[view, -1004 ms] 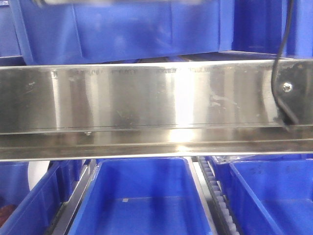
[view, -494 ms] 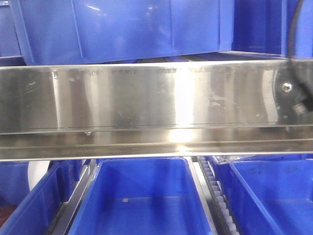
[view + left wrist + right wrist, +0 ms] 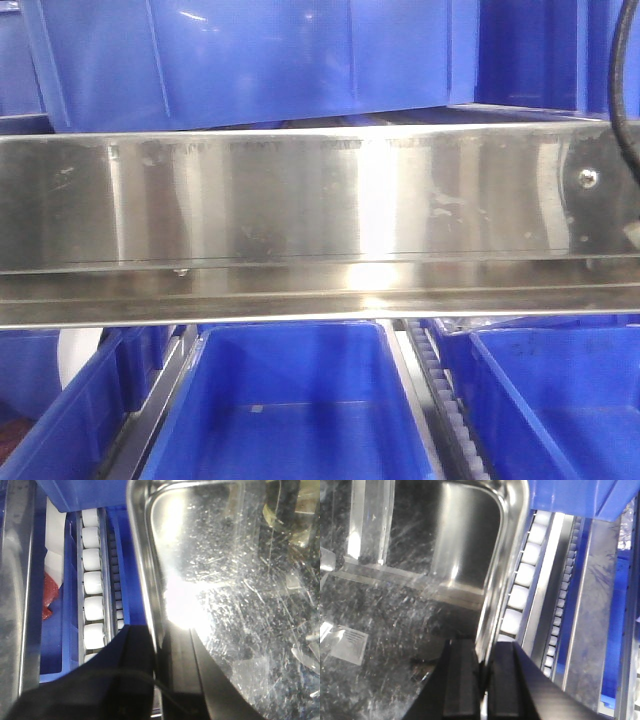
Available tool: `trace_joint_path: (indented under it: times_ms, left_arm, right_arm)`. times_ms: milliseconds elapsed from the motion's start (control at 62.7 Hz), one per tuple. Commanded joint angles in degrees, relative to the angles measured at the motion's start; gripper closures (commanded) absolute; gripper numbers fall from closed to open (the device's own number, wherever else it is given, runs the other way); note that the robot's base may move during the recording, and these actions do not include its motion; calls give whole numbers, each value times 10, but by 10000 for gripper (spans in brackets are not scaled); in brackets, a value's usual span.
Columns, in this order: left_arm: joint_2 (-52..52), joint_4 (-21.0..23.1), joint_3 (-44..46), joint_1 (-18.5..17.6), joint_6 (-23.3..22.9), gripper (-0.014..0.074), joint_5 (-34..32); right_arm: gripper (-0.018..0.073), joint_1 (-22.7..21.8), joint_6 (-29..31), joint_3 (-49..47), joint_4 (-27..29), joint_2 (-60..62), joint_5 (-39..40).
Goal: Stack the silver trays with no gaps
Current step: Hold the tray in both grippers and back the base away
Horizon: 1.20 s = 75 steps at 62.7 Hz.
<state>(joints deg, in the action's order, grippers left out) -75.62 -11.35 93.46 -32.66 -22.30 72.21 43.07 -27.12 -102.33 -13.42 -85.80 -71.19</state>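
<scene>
No silver tray or gripper shows in the front view. In the left wrist view a scratched silver tray (image 3: 225,580) fills the right side. My left gripper (image 3: 159,635) is shut on its left rim, one finger (image 3: 135,655) outside the rim and the other inside. In the right wrist view a silver tray (image 3: 395,630) fills the left side, and my right gripper (image 3: 482,652) is shut on its right rim (image 3: 505,570). I cannot tell from these views whether both grippers hold the same tray.
A long brushed-steel shelf rail (image 3: 320,215) crosses the front view, with blue bins above (image 3: 250,60) and below (image 3: 290,410). White roller tracks (image 3: 92,580) (image 3: 520,590) run beside the tray rims. A red item (image 3: 49,592) lies in a blue bin at left.
The black cable at the right of the front view has swung further right, toward the frame edge. The rail and bins have not moved.
</scene>
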Motion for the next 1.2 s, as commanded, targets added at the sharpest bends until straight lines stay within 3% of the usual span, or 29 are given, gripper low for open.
trace_joint_path:
  times_ms: [0,1180]
  left_arm:
    - [15,-8,19,-5,12,637,26]
    - [15,-4,19,-5,12,637,21]
  right_arm:
    - [501,2,19,-18,-29,24,22]
    - [501,2,19,-18,-30,24,23]
